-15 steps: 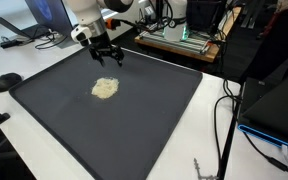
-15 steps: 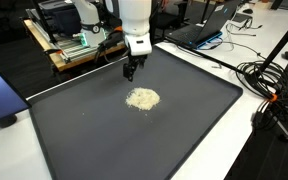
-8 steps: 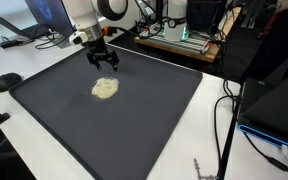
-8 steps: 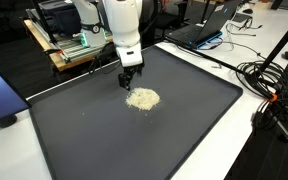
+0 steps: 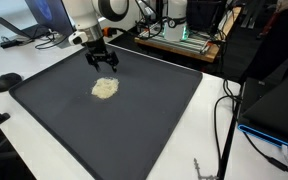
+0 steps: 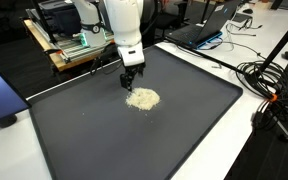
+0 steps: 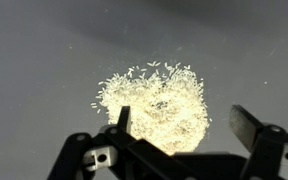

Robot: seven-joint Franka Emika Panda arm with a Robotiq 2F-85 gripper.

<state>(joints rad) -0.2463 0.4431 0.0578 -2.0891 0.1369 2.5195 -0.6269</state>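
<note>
A small pile of pale rice-like grains [image 5: 104, 88] lies on the dark mat [image 5: 144, 120]. It shows in both exterior views, also in the other one [image 6: 142, 98], and fills the middle of the wrist view [image 7: 156, 105]. My gripper [image 5: 105, 65] hangs just above the mat, beside the far edge of the pile; it also shows in an exterior view [image 6: 130, 80]. In the wrist view the gripper [image 7: 184, 122] is open and empty, its two fingers spread wide with part of the pile between them.
The mat lies on a white table [image 5: 214, 150]. A black mouse [image 5: 7, 81] sits by the mat's corner. Laptops [image 6: 199, 28], cables [image 6: 269, 90] and a rack of electronics [image 5: 184, 35] stand around the table edges.
The gripper moved sideways along the far side of the mat and came lower, closer to the grain pile, then slowed over the last half second. The pile has not moved.
</note>
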